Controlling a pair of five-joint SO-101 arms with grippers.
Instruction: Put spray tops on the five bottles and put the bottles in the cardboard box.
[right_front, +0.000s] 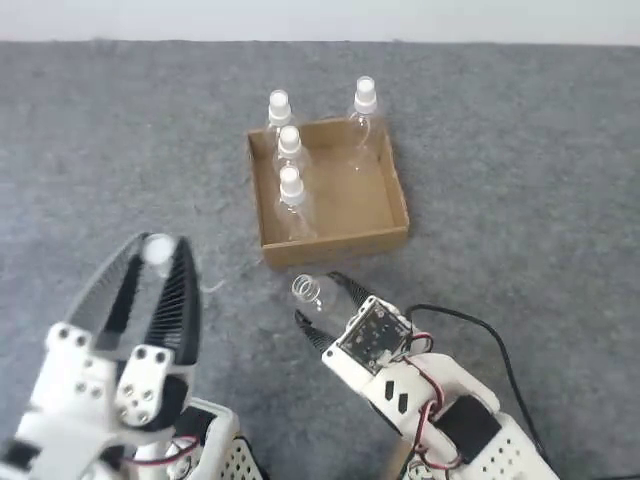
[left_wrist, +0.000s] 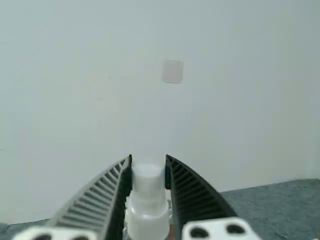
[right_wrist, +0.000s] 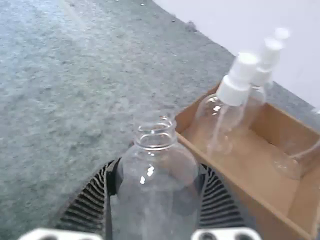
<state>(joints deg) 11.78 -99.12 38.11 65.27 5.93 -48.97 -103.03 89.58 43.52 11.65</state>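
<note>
Last bottle (right_wrist: 155, 185) step: left jaws clamped on spray top (left_wrist: 147, 197), right jaws clamped on the uncapped bottle beside box (right_front: 335, 248). Next: align top over bottle, seat it, then box it.

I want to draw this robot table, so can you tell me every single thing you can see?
capped bottles: four, clear with white spray tops, standing in the box
open bottle: one, clear, no top, held in front of the box
spray top: one, white, held at the near left
box: one, brown cardboard, middle of the table
carpet: one, grey, covering the table
wall: one, white, behind the table
wires: a few, black and red, on the right arm
left tool: one, black fingers on a white arm, shut on the spray top
right tool: one, black fingers on a white arm, shut on the open bottle
</note>
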